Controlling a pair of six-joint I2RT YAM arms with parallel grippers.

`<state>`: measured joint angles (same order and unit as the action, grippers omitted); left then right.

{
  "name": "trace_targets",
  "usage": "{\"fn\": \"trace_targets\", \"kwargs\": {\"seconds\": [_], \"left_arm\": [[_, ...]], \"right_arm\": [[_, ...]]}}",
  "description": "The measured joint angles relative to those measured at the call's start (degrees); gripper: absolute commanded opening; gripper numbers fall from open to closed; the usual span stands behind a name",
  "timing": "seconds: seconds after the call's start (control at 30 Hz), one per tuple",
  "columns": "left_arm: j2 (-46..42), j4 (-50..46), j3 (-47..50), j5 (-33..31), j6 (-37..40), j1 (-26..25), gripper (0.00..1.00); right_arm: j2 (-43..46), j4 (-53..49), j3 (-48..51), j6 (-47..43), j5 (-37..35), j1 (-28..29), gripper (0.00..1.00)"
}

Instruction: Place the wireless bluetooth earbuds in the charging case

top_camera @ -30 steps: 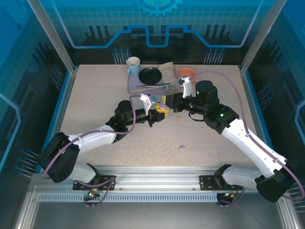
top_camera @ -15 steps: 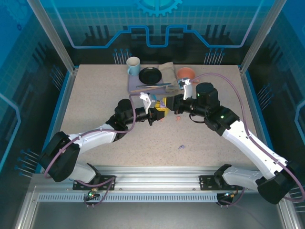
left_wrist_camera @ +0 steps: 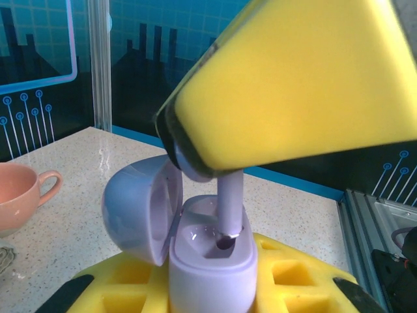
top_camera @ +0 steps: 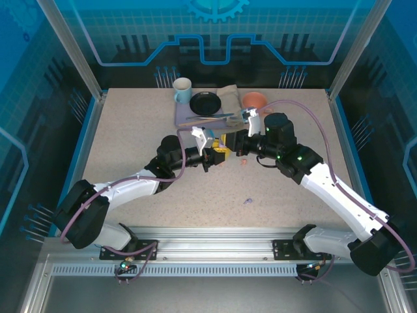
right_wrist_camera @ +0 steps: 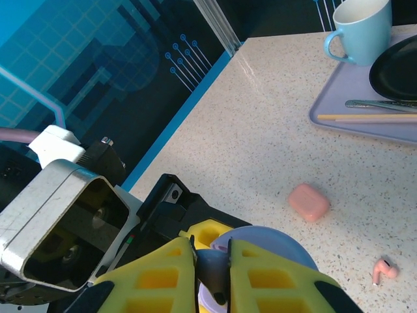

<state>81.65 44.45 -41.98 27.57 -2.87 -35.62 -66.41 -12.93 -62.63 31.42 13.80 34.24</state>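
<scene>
**Lilac earbud [left_wrist_camera: 229,203] poised stem-down at its socket**

My right gripper [right_wrist_camera: 212,257] is closed tight on the bud. Its long axis is upright and the stem tip sits at the mouth of a well in the open lilac charging case [left_wrist_camera: 212,267]. My left gripper [top_camera: 214,158] clamps the case directly beneath, mid-table. I judge the way in is straight down.

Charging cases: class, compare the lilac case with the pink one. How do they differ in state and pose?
The lilac case stands upright, gripped in the left pincer; the pink case lies flat on the table with nothing holding it. The lilac case has its lid swung open; the pink case is shut. Both are small, rounded, pebble-like shells.
</scene>
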Motion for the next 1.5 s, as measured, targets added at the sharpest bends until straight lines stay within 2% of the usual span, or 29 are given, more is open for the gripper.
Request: {"fn": "trace_targets", "kwargs": {"seconds": [0.73,0.8,0.93,1.03,1.13,1.5], "left_arm": [[-0.5,-1.31,-0.57,0.35,0.02,0.0,0.0],[-0.5,-1.36,-0.63,0.35,0.02,0.04,0.0],[-0.5,-1.36,-0.63,0.33,0.02,0.04,0.0],[-0.5,-1.51,-0.66,0.28,0.02,0.22,0.0],[-0.61,-1.46,-0.66,0.31,0.02,0.22,0.0],[-1.53,-1.29,-0.61,-1.31,0.46,0.26,0.0]], "right_arm": [[0.87,-0.26,1.9,-1.75,-0.31,0.0,0.12],[0.9,-0.26,1.9,-1.81,-0.35,0.0,0.16],[0.94,-0.42,2.03,-1.68,-0.48,0.0,0.4],[1.29,-0.81,2.12,-1.6,-0.83,0.02,0.46],[2.12,-1.49,2.08,-1.22,-1.42,0.0,0.51],[4.24,-5.81,-1.57,1.92,-3.3,-0.28,0.57]]}}
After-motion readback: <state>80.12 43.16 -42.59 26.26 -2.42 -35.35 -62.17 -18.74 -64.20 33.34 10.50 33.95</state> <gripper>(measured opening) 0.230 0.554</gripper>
